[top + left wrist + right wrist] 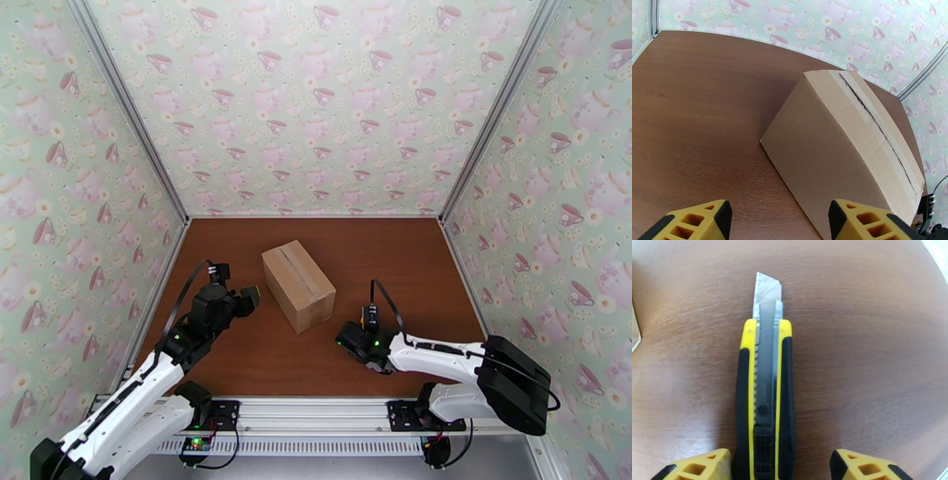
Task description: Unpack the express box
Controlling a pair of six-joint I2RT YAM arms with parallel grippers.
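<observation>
The express box (299, 284) is a plain brown carton lying at an angle mid-table, flaps down, with a tape strip along its top seam. In the left wrist view the express box (837, 146) shows a dark line running along that seam. My left gripper (235, 286) hovers just left of it, open with nothing between the fingers (707, 221). A yellow-and-black utility knife (766, 398) lies flat on the table with its blade extended. My right gripper (780, 467) is low over the handle, straddling it, open, with a gap beside the right finger (865, 467). The knife (369, 316) sits right of the box's near end.
The brown wooden table (395, 260) is closed in by teapot-patterned walls on the left, back and right. Bare wood lies behind and on both sides of the box. A corner of the box (635, 334) shows at the left edge of the right wrist view.
</observation>
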